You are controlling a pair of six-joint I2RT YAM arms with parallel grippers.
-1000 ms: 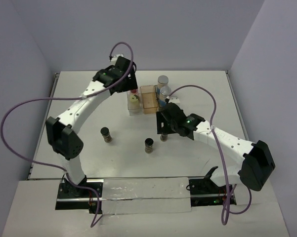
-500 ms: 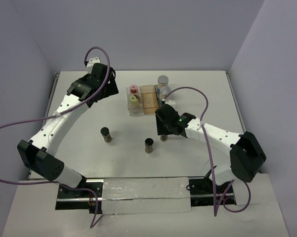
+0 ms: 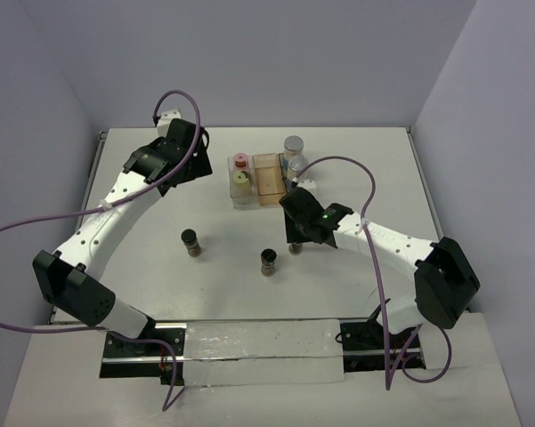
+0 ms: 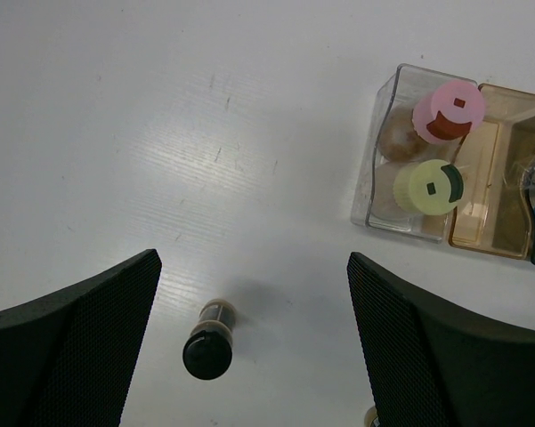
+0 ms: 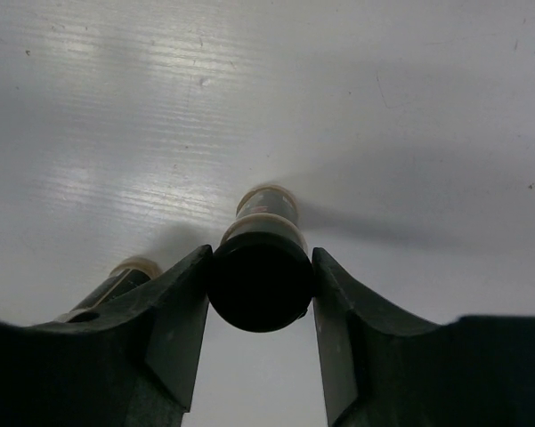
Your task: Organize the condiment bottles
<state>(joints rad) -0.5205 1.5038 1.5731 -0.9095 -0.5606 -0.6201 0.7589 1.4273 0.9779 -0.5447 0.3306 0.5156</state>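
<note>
Three dark black-capped jars are set on the near half of the bench (image 3: 222, 294), outside any tray. The left jar (image 3: 190, 241) and the middle jar (image 3: 269, 261) are stood upright and untouched. The third jar (image 5: 260, 289) is pinched at its cap by the right tool (image 5: 261, 267), presumably so that it can be carried toward the trays. It still rests on the bench. From above, this jar is mostly covered by the tool. In the right wrist view the middle jar is half hidden behind one finger.

Farther back, the pink-capped bottle (image 3: 240, 160) and the cream-capped bottle (image 3: 240, 177) are kept together in the clear tray (image 4: 374, 191), judged to be their sorted place. The amber tray (image 3: 269, 181) touching it appears unfilled, though its floor is hard to read through the tint. Two clear pale-capped bottles (image 3: 294, 145) are seen just right of it. Their blue labels are cut off at the edge of the left wrist view, and whatever holds them cannot be made out.

At the far left, the left tool (image 4: 251, 258) is held spread wide, gripping nothing, high over the left jar, perhaps as its next pick.
</note>
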